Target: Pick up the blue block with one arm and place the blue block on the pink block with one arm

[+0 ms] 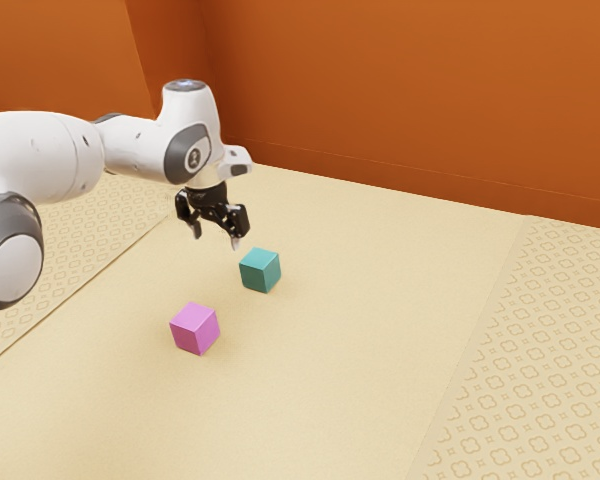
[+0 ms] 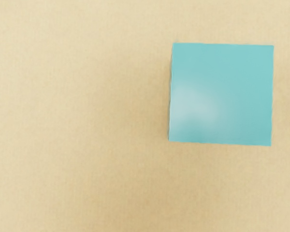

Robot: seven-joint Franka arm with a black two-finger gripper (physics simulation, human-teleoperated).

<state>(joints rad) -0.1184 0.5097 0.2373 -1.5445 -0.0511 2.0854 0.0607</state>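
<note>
Exterior view: the white arm extended from the left, its black gripper hanging above the tan table with fingers apart and empty, just left of the blue block. That block sat on the table, close to but not touching the pink block, which lay nearer the camera. Seen from the wrist, the blue block lay flat on the tabletop.

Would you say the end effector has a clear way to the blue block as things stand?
Probably yes. The end effector hangs open just above and beside the blue block, with nothing standing between them; the pink block stands well apart, out of the path.
</note>
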